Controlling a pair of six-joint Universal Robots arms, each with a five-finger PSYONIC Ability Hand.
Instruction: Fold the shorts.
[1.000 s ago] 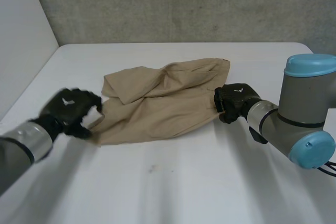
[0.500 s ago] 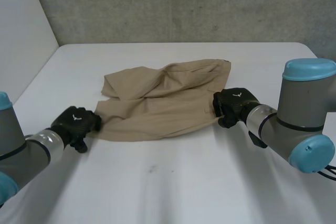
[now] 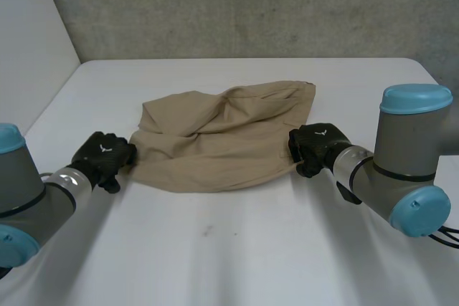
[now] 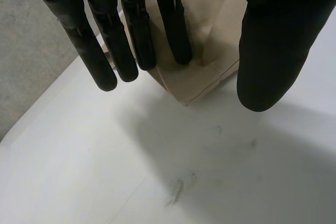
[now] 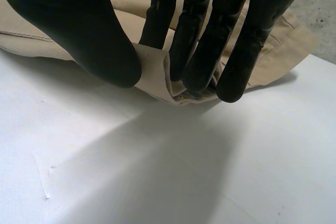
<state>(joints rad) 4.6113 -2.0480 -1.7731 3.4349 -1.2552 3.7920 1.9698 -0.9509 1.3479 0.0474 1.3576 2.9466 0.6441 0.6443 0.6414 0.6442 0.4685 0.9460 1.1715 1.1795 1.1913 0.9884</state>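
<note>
We've got the tan shorts (image 3: 222,137) lying rumpled in the middle of the white desk (image 3: 237,249), stretched sideways between the two arms. At their left end, the left hand (image 3: 104,155) sits right at the near corner. Its wrist view gives us the detail: fingers (image 4: 131,35) held out straight and side by side, thumb (image 4: 270,51) well apart from them. The corner of the cloth lies on the desk in the gap between them. One fingertip is over the fabric, but nothing is clamped there.

On the other side, the right hand (image 3: 314,147) is at the right edge of the shorts, close to the near corner. Here we get a clear look from its wrist: thumb on one side, fingers (image 5: 202,45) on the other, and a small raised fold of the hem squeezed between them. Behind the desk stands a grey wall (image 3: 251,5).
</note>
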